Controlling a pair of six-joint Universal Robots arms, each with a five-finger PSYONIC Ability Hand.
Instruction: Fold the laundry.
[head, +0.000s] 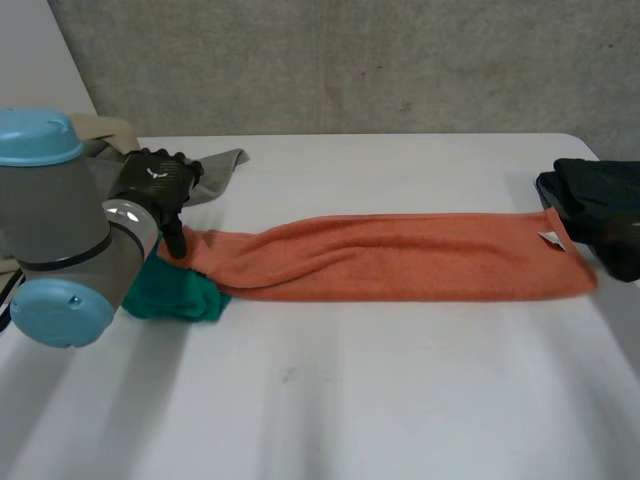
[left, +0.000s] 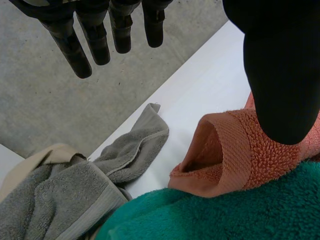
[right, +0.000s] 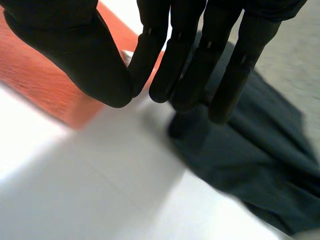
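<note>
One long orange terry towel, stretched as a narrow band across the middle of the white desk, from near the left edge almost to the right edge. At its right end, a small white label.

At the left end of this towel, the left hand: spread wide, with straight fingers in the air, well apart from the thumb. Thumb tip above the hemmed end of the towel, neither pressing nor pinching. Just beside the thumb, the hem curled up into an open loop.

Under the same end, touching it, a crumpled green terry towel. Toward the far left corner of the desk, a grey terry towel in a loose heap, lying partly on a beige cloth.

At the right end, the right hand: fingers straight and pressed together side by side, thumb tip touching the first finger. Thumb above a corner of the orange towel, the other fingers above a dark crumpled cloth. This dark cloth at the right edge of the desk, just beside the end of the towel.
</note>
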